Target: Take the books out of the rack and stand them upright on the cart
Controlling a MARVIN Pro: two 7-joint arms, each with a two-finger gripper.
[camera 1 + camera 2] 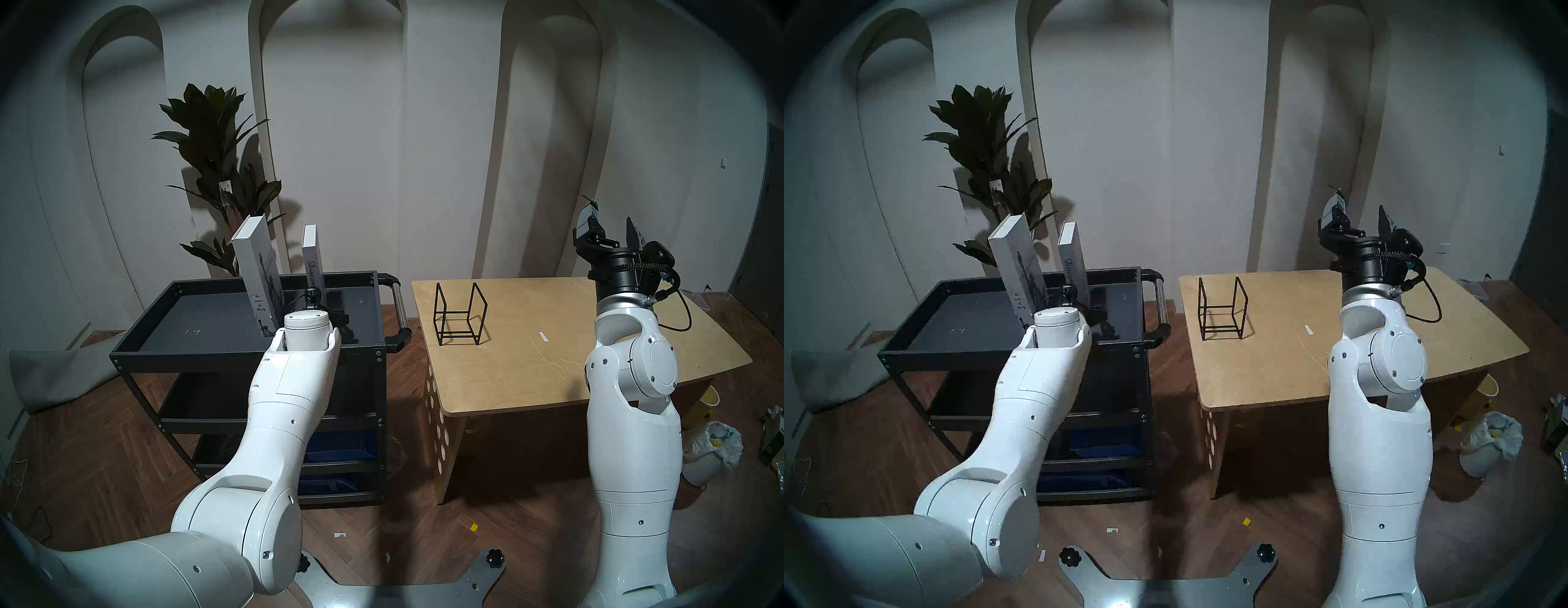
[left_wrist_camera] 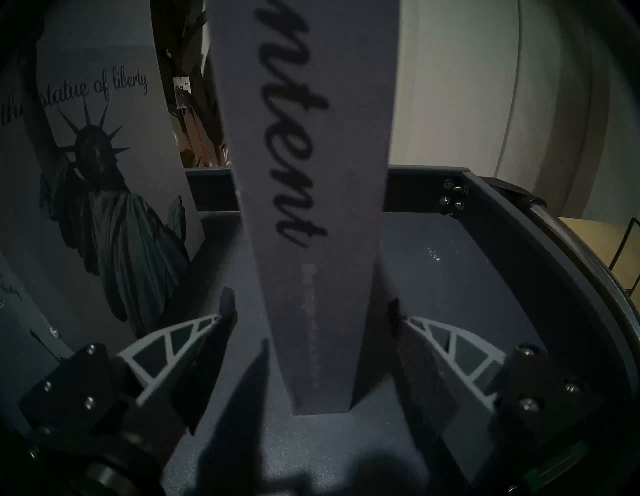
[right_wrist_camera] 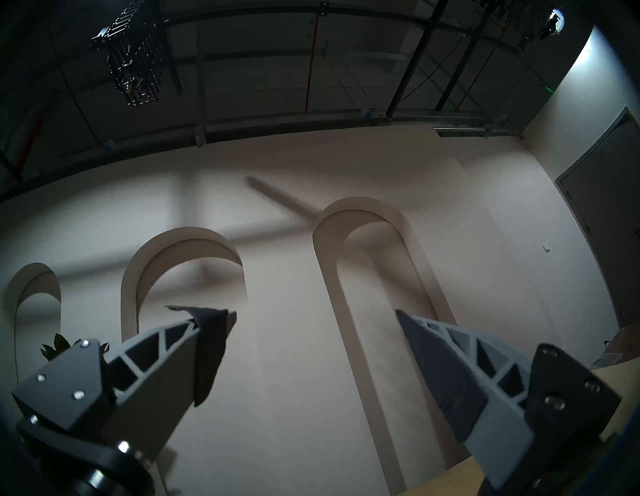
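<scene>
Both books are on the top tray of the black cart [image 1: 203, 322]. The thick white Statue of Liberty book [image 1: 256, 271] leans with its top to the left. The thinner grey-lavender book [image 1: 313, 263] stands nearly upright to its right. My left gripper [image 2: 310, 301] is open low over the tray; its jaws flank the grey book's [image 2: 311, 173] lower spine with a gap on each side. The white book [image 2: 86, 207] is to its left. The black wire rack [image 1: 460, 314] stands empty on the wooden table. My right gripper [image 1: 611, 216] is open, empty, raised and pointing up.
A light wooden table [image 1: 551, 373] stands right of the cart, whose steel bar handle [image 1: 399, 305] faces it. A potted plant [image 1: 216, 161] is behind the cart. A blue bin [image 1: 339, 452] sits on a lower shelf. A bin and bags [image 1: 712, 450] lie on the floor at right.
</scene>
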